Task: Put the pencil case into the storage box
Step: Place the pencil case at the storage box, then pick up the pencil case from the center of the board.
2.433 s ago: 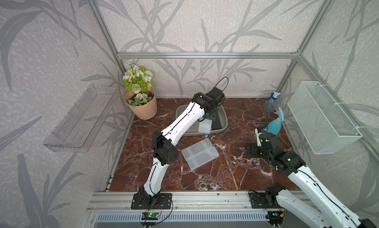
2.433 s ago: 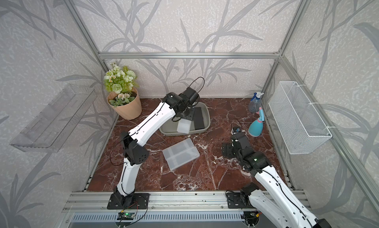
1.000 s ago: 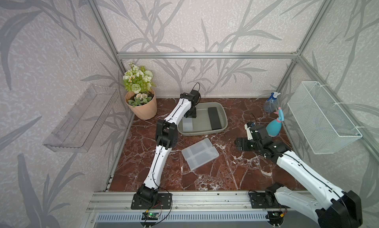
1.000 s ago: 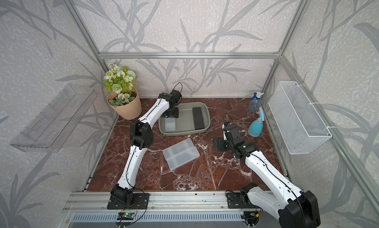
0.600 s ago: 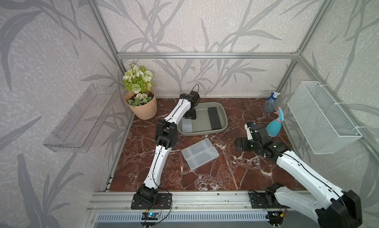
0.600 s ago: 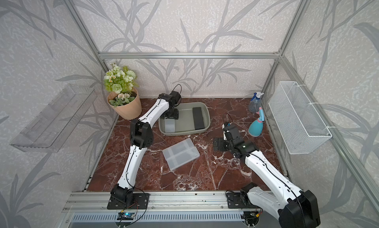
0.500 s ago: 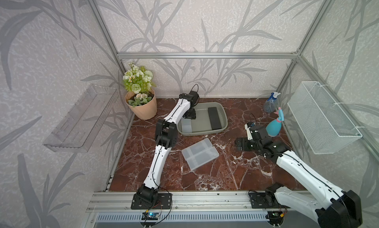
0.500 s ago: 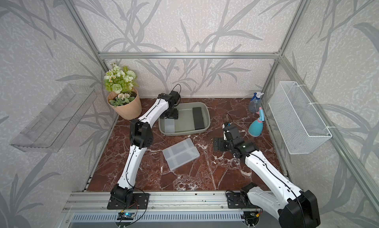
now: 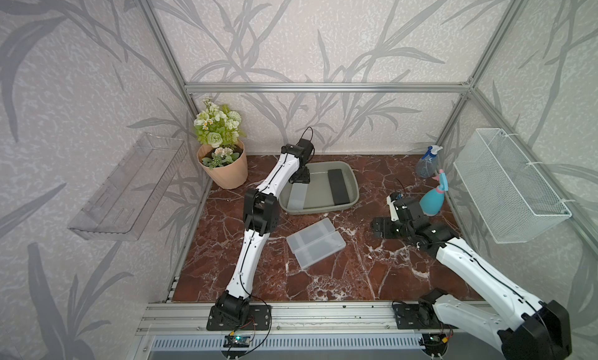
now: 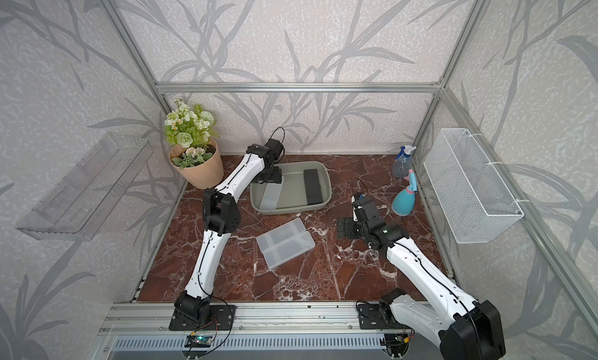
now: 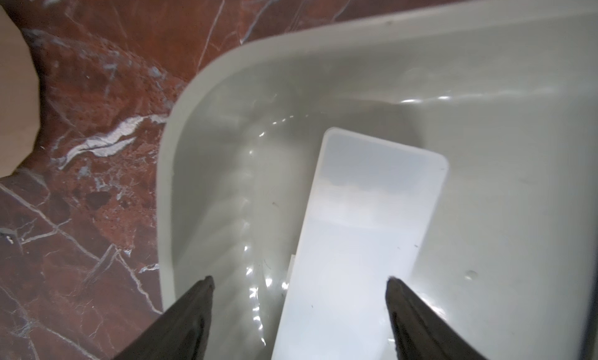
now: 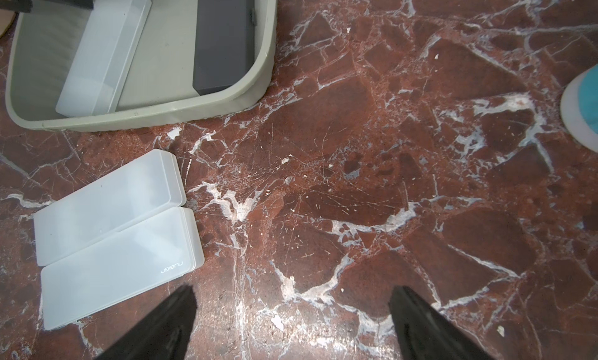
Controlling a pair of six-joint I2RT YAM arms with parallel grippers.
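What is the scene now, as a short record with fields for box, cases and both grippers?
storage box: holds a frosted pencil case and a black pencil case, apart
marble table: two frosted cases side by side, outside the box
left gripper: open, above the frosted pencil case
right gripper: open, empty, over the table

There was one storage box (image 9: 323,210), and it held two cases: one frosted pencil case (image 9: 297,196) and one dark pencil case (image 9: 338,186). On the counter (image 9: 356,277) lay two frosted halves (image 9: 315,242) side by side, either one opened case or two shut ones; which could not be told. There were two spray bottles, one clear bottle (image 9: 425,167) and one blue bottle (image 9: 432,204). There were also one flower pot (image 9: 226,178), one wire basket (image 9: 504,193), one clear tray (image 9: 129,186), and two arms, with one left end effector (image 11: 300,280) and one right end effector (image 12: 293,289).
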